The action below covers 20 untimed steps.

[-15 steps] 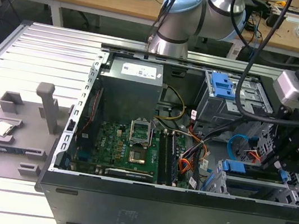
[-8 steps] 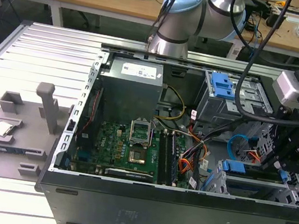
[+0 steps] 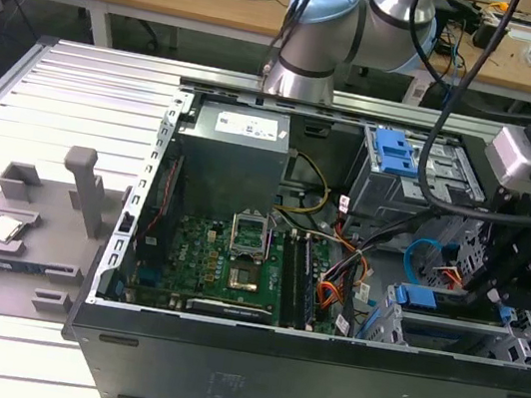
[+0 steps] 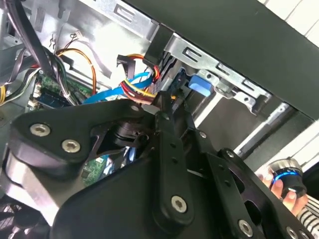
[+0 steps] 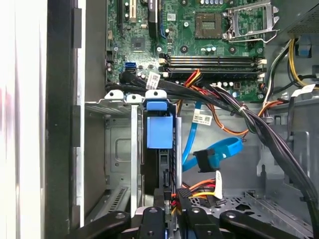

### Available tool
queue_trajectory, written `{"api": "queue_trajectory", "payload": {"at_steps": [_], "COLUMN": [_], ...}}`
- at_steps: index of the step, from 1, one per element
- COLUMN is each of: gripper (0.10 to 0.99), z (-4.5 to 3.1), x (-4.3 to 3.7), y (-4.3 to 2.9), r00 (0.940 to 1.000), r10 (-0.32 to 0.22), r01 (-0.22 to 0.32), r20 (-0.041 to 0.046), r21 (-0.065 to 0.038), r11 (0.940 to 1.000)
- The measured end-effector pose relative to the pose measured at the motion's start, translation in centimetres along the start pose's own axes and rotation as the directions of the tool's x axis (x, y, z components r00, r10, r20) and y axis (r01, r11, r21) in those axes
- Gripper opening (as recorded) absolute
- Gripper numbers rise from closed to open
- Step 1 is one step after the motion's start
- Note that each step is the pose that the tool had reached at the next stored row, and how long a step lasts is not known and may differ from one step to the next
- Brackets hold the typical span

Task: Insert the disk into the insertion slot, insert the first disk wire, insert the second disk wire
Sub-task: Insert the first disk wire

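The disk, edge-on in its bright blue carrier, sits inside the insertion slot, a silver metal drive cage at the case's front corner. In the exterior view the disk lies in the cage at that view's lower right. My gripper hangs just behind the disk's rear edge, part open at a disk wire, a black plug with red, yellow and black leads. The second wrist view shows the fingertips part open at that plug, close to the blue carrier tab. A blue flat disk wire with a black plug hangs loose beside it.
The open computer case holds a green motherboard, a grey power supply and a cage with a blue latch. Thick black cable bundles cross near the disk. A hand holds a blue-ringed knob beyond the case. A grey fixture lies at the exterior view's left.
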<state>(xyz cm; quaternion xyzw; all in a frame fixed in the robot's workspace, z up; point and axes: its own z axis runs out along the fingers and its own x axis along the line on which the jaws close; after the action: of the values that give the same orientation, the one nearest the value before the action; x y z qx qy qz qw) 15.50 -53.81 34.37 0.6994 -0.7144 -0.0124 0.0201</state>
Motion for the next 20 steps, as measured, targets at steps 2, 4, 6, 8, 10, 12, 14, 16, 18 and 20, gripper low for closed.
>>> {"api": "queue_trajectory", "payload": {"at_steps": [2,4,6,8,10,12,14,16,18,20], "gripper": [0.239,0.239,0.239,0.239,0.227,0.106,0.106,0.106,0.106,0.106], "z": [-0.96,-1.72,-2.7,-3.1,-3.84,-4.64,-5.41,-6.15,-6.17,-6.18], "x": [0.01,0.02,0.03,0.02,-0.03,-0.04,-0.04,-0.03,-0.03,-0.03], "y": [0.04,0.08,0.12,0.14,0.18,0.21,0.25,0.28,0.28,0.29], "r00": [1.0,1.0,1.0,1.0,1.0,1.0,1.0,1.0,1.0,1.0], "r10": [0.0,0.0,0.0,0.0,0.0,0.0,0.0,0.0,0.0,0.0], "r01": [0.0,0.0,0.0,0.0,0.0,0.0,0.0,0.0,0.0,0.0], "r20": [-0.0002,-0.0002,-0.0002,-0.0002,-0.0001,-0.0003,-0.0004,-0.0003,-0.0002,-0.0003], "r21": [0.0,0.0,0.0,0.0,0.0,0.0,0.0,0.0,0.0,0.0], "r11": [1.0,1.0,1.0,1.0,1.0,1.0,1.0,1.0,1.0,1.0]}}
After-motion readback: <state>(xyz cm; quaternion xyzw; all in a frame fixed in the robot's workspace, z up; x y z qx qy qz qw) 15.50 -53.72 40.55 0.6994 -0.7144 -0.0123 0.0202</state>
